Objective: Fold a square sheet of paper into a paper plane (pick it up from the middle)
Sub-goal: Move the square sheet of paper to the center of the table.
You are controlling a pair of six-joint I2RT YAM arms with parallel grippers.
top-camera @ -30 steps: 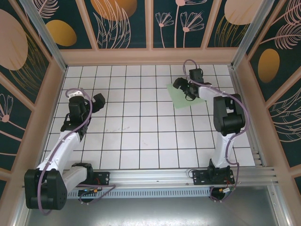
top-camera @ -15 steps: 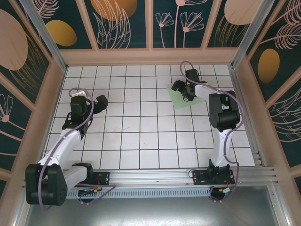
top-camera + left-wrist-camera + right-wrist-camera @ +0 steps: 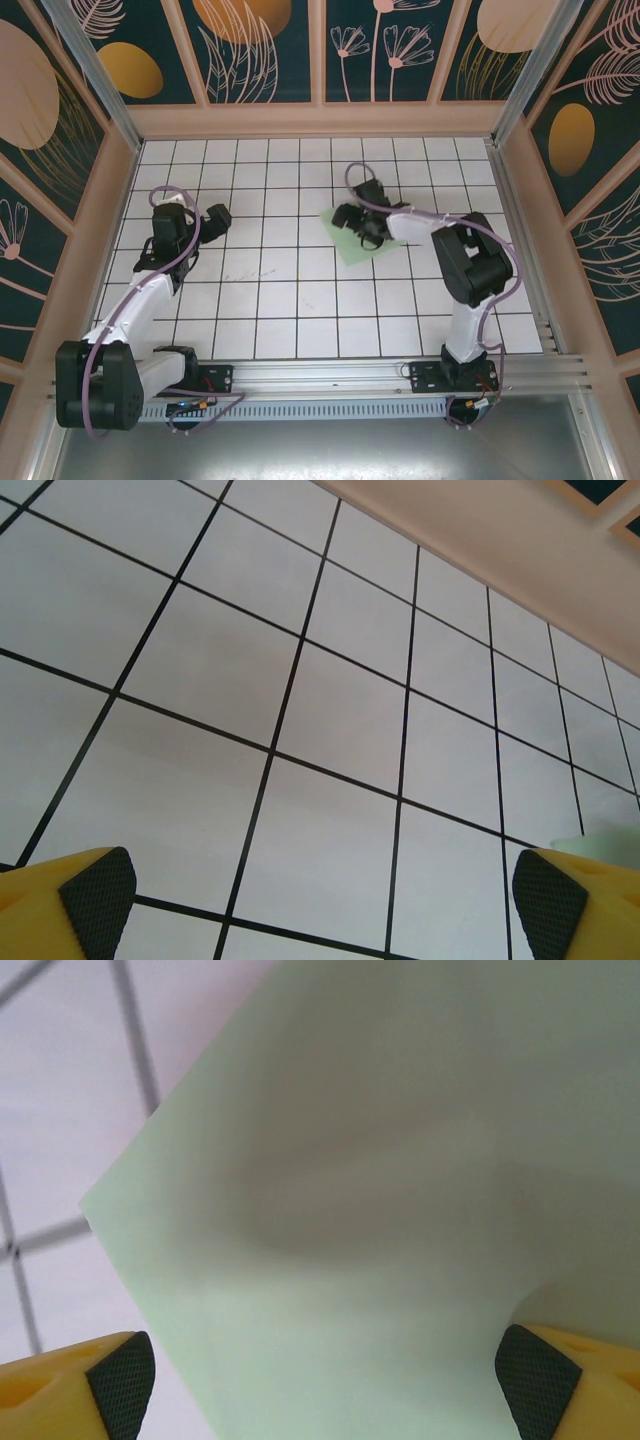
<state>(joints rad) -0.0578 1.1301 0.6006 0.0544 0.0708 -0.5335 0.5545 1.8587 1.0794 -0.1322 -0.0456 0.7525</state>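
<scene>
Sheet: square sheet of paper (image 3: 348, 250) on the table (image 3: 280, 290), right of centre, skewed to the grid, one corner toward the near edge, no long axis | My right gripper (image 3: 362, 225) over it, fingers spread wide | My left gripper (image 3: 212, 218) well apart, spread wide | Change: sheet and right gripper have shifted leftward and nearer.

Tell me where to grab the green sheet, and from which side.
Probably its middle, from straight above: the square sheet of paper lies flat on the table, offering no raised edge, and the open right gripper is directly over it.
</scene>
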